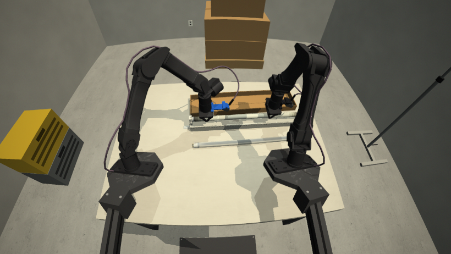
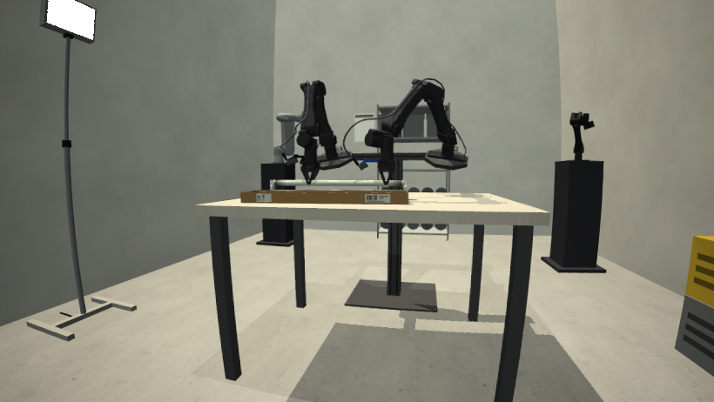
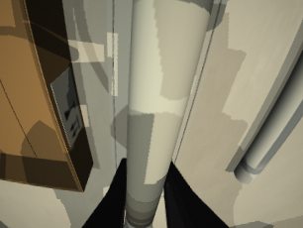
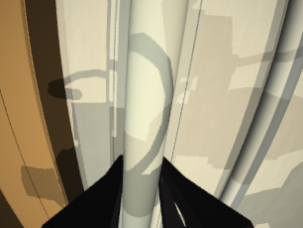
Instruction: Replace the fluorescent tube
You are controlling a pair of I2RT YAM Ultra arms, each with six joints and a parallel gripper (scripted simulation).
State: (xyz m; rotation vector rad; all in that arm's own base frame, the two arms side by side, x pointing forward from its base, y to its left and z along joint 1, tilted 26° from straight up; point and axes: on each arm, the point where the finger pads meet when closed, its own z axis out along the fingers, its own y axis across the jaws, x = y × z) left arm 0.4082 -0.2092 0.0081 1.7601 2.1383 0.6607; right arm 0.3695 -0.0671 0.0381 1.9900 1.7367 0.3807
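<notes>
The old fluorescent tube [image 1: 242, 116] is a pale tube with grey end caps. It hangs level just above the white light fixture [image 1: 240, 125], beside the long brown carton [image 1: 242, 102]. My left gripper [image 1: 206, 119] is shut on it near one end, and my right gripper [image 1: 274, 116] is shut on it near the other end. The left wrist view shows the fingers clamping the tube [image 3: 158, 94]. The right wrist view shows the same: fingers on the tube [image 4: 148, 114]. The LED tube [image 1: 240, 142] lies on the bench in front of the fixture.
The carton [image 2: 324, 197] sits flat near the bench's far edge, and the held tube [image 2: 344, 184] is a little above its rim. Stacked brown boxes [image 1: 236, 34] stand behind the bench. A yellow unit [image 1: 34, 145] and a lamp stand [image 1: 369, 148] stand on the floor.
</notes>
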